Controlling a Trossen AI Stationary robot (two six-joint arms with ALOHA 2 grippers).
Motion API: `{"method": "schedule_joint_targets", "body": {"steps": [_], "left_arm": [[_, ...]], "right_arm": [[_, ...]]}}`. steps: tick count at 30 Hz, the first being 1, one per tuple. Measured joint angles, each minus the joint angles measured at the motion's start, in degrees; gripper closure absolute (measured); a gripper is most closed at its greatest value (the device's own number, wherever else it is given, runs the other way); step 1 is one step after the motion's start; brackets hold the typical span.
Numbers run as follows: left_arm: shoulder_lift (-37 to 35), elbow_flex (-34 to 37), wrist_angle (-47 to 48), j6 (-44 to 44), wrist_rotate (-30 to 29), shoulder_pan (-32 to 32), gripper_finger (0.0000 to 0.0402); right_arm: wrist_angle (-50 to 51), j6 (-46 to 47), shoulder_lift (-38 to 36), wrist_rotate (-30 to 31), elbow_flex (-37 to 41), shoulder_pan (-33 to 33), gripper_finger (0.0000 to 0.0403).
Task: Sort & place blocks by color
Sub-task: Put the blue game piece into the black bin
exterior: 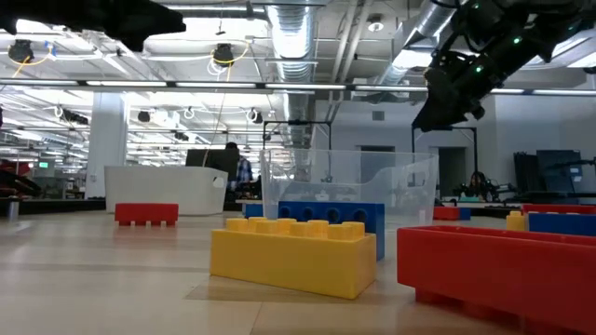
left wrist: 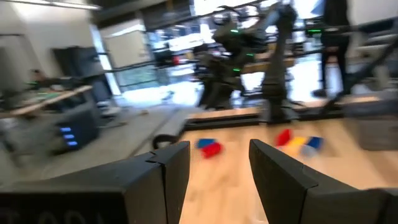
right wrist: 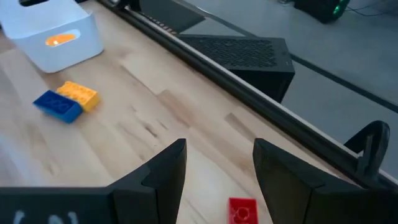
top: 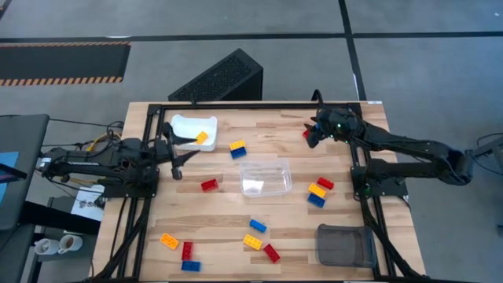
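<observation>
We look straight down on a wooden table (top: 236, 228) scattered with small toy bricks. At eleven o'clock sits a white tray (top: 182, 126) already holding one orange brick (top: 202, 137), so we judge it the orange bin. A clear tray (top: 266, 176) sits empty at the centre and a grey tray (top: 344, 245) at five o'clock. Our left gripper (top: 177, 153) hovers beside the white tray, fingers parted and empty, probably just clear of a drop. Our right gripper (right wrist: 216, 180) hangs at one o'clock directly above a red brick (right wrist: 242, 210) with a blue one right beside it, fingers parted with nothing between them, seemingly lined up to descend. Other red, blue and orange bricks lie loose, mostly towards six o'clock and three o'clock, still unsorted
</observation>
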State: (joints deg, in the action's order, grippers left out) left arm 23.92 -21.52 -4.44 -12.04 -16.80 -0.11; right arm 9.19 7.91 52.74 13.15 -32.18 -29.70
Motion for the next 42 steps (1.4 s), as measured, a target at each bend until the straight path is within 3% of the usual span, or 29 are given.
{"method": "schedule_joint_targets", "body": {"steps": [6, 17, 24, 33, 37, 42], "left_arm": [[0.0, 0.0, -0.5, 2.2, -1.9, 4.5, 0.0249], [0.1, -0.1, -3.2, 5.3, 3.4, 17.8, 0.0249], [1.9, -0.1, -4.3, 9.1, 14.6, 25.7, 0.0249], [3.0, -0.1, -4.1, 15.7, 25.7, 26.0, 0.0249], [1.6, -0.1, -4.2, 16.8, 26.6, 24.7, 0.0249], [1.1, -0.1, -4.2, 15.2, 26.5, 23.6, 0.0249]], "right_arm": [[-4.7, -0.6, 2.9, -0.2, 0.0, -1.4, 0.0194], [-11.4, -3.5, 4.8, -2.8, 0.0, -5.5, 0.0194], [-10.7, -3.7, 4.7, -5.8, 0.0, -9.2, 0.0194], [-0.1, 1.0, 4.6, -6.2, 0.0, -7.7, 0.0194], [7.1, 8.6, 4.6, -1.1, 0.0, -8.5, 0.0194], [13.7, 17.0, 5.7, -1.1, -0.5, -14.1, 0.0193]]}}
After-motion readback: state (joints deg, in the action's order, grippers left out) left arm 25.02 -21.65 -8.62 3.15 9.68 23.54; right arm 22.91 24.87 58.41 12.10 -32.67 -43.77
